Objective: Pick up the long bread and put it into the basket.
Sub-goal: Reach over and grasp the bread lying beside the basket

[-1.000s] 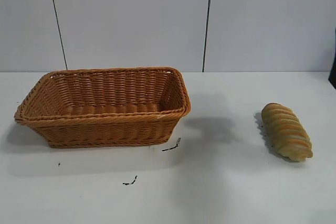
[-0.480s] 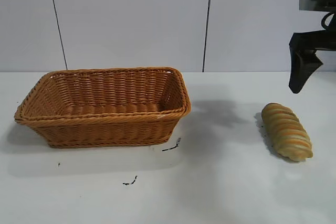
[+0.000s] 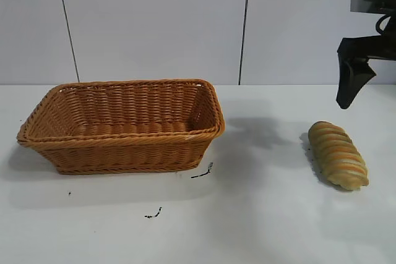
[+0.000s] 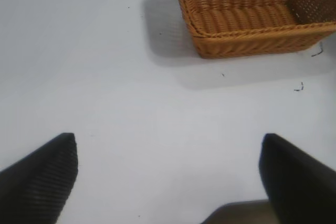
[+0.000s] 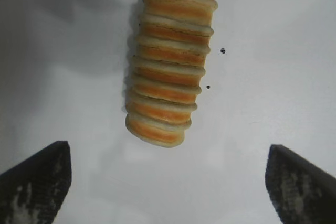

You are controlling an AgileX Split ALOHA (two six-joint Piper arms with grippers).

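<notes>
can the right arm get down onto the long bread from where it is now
Probably yes. The right gripper hangs open above the table, the long bread lies alone on bare table below it, and nothing stands between them. The basket sits well off to the side.

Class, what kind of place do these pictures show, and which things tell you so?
Probably a robot test bench: a bare white table, plain white wall panels, and a black right gripper above a ridged golden-tan loaf.
</notes>
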